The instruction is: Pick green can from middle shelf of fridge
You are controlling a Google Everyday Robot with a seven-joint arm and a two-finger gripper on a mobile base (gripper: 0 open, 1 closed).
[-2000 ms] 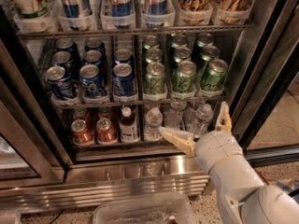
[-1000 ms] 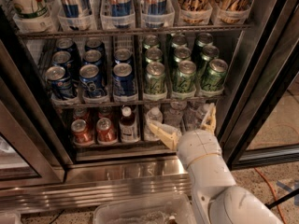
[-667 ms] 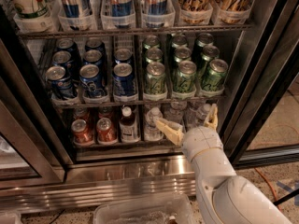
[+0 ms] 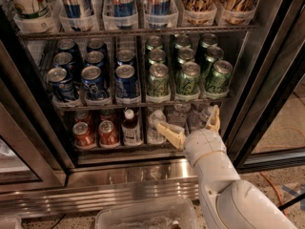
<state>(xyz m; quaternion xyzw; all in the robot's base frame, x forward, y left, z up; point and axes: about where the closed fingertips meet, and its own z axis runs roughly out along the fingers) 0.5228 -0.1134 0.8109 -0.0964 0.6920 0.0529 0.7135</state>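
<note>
The fridge stands open in front of me. Its middle shelf holds dark blue cans on the left and green cans in three rows on the right. The front green cans are at the left, the middle and the right. My gripper is open and empty, its cream fingers spread wide. It sits just below the middle shelf's front edge, under the middle and right green rows, in front of the lower shelf's clear bottles.
The top rack holds tall slim cans and cups. The bottom rack holds red cans, a dark bottle and clear bottles. The black-edged door frame stands at the right. A clear plastic tub lies on the floor.
The gripper swung left from the right side of the lower shelf, then stayed nearly still, ending just under the middle shelf's edge. The cans have not moved.
</note>
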